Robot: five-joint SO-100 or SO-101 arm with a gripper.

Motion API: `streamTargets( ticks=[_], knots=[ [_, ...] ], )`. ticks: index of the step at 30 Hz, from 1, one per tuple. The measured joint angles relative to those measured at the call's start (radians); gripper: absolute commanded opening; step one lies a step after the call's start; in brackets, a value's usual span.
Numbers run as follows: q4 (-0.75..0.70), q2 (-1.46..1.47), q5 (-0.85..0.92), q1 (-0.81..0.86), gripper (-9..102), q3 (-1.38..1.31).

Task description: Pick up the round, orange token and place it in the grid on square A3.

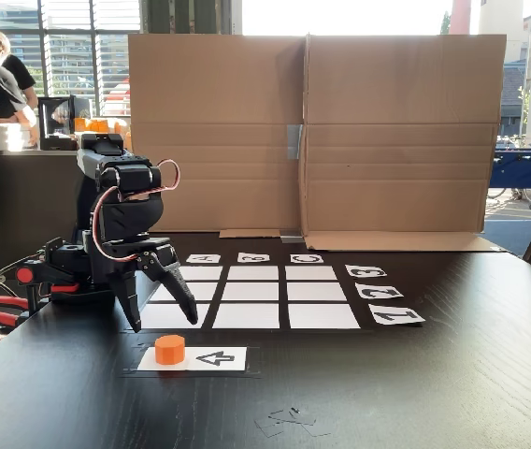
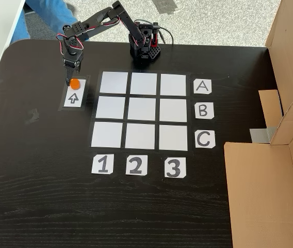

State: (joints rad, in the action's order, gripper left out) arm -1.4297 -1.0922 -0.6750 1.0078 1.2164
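The small orange cylindrical token (image 1: 169,349) (image 2: 75,83) sits on the white arrow card (image 1: 211,358) (image 2: 74,98), left of the white 3x3 grid (image 1: 251,292) (image 2: 141,111). The black two-finger gripper (image 1: 162,320) (image 2: 70,78) hangs above it, jaws spread apart, holding nothing. Corner square A3 (image 2: 173,84) lies bare. In a fixed view, brown cardboard walls (image 1: 312,131) bound the black table's (image 1: 452,383) far edge.

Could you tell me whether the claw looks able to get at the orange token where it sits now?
Probably yes: the open claw hangs just above the token on the arrow card, and nothing stands between them.
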Motion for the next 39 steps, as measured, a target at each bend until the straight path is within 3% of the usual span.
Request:
streamTargets(
  ticks=[26, 32, 34, 39],
  knots=[
    [0.048, 0.176, 0.176, 0.000, 38, -0.144],
    [0.075, 0.193, 0.189, -0.003, 14, -0.146],
    [0.091, 0.195, 0.198, -0.006, 1, -0.146],
    [0.117, 0.206, 0.216, -0.009, -1, -0.146]
  ],
)
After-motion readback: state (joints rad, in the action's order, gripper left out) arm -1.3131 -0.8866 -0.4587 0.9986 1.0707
